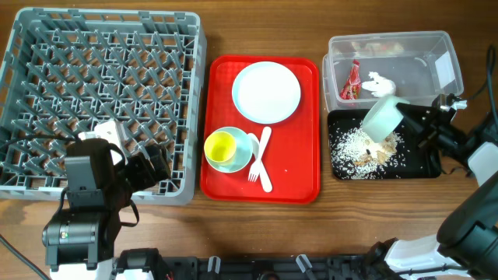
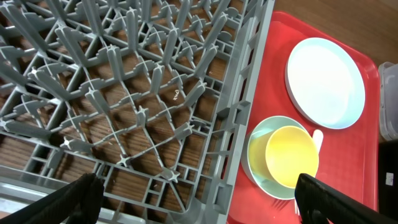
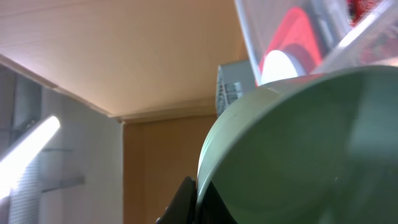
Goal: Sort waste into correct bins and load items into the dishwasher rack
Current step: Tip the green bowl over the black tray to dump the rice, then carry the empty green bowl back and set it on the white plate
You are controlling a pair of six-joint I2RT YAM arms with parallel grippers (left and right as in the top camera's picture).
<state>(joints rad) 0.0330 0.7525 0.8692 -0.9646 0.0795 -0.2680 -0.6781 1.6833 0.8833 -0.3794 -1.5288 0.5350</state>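
We hold the bowl (image 1: 381, 118) tipped over the black tray (image 1: 422, 162), right gripper (image 1: 406, 118) clamped on its rim, so rice (image 1: 350, 148) spills in. Left gripper (image 1: 152, 165) gapes idle over the rack (image 1: 47, 47).

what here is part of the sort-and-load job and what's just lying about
Job: dishwasher rack, clear tub, black tray, snack wrapper, tissue, rice scraps, plate, yellow cup, fork, spoon, tipped bowl, bowl under cup.
Lying about: red serving tray, table.
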